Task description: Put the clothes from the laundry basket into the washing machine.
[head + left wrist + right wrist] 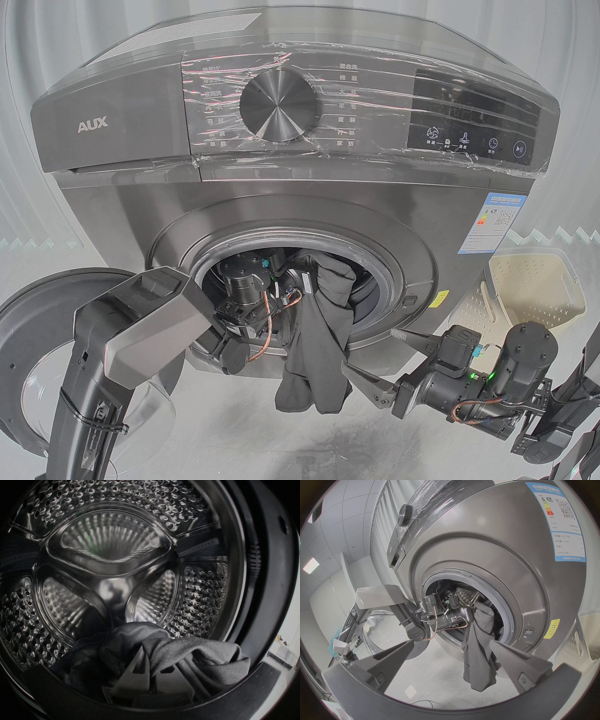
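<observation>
The dark garment (315, 337) hangs lengthwise over the lip of the washing machine (350, 206). Its upper end lies inside the drum (109, 542) and its tail dangles outside. The left pincer (153, 680), arm reaching into the opening, pinches the upper end. The right pincer (369, 350), spread wide and held low, points at the tail just beside it, likely the nearer arm to lift it in.
</observation>
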Robot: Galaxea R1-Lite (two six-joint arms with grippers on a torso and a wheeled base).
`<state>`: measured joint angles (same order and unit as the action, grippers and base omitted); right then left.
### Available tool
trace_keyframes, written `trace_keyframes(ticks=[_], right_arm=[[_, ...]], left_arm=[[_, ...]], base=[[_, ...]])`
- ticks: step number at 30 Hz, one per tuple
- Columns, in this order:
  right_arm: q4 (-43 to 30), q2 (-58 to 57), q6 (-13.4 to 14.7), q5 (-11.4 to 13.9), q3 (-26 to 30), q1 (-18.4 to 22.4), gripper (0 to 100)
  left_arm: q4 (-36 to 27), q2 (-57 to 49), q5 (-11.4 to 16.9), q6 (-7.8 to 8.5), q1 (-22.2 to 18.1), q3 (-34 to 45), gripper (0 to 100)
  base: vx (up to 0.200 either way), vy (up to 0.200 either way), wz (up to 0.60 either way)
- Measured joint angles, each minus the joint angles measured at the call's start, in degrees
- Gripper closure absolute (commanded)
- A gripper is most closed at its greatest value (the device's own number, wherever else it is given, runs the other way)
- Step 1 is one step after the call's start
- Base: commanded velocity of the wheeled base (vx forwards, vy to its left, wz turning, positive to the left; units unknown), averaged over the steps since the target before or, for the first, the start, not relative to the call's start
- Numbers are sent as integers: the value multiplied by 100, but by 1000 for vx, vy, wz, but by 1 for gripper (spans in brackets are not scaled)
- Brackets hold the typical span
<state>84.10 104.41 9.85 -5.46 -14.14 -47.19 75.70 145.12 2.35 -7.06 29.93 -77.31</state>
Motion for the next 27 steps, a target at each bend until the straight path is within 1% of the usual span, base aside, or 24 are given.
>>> trace_keyframes(ticks=[4,12,15,19,20,23,27], right_arm=[[0,11,0,0,0,-7,0],[61,46,0,0,0,-11,0],[74,57,-2,0,0,-11,0],[83,79,0,0,0,-20,0],[85,88,2,0,0,-22,0],[90,112,5,0,0,-22,0],[88,127,7,0,0,-27,0]], left_arm=[[-304,144,-278,-84,-17,-650,100],[-886,583,-897,-143,-59,-2061,100],[-963,730,-1003,-152,-80,-2291,100],[-969,852,-1020,-161,-135,-2406,100],[-969,869,-1025,-165,-146,-2406,0],[-969,887,-1025,-180,-151,-2356,0],[-1024,867,-1029,-251,-162,-2128,0]], base=[[0,0,0],[0,0,0],[0,0,0],[0,0,0],[0,0,0],[0,0,0],[0,0,0]])
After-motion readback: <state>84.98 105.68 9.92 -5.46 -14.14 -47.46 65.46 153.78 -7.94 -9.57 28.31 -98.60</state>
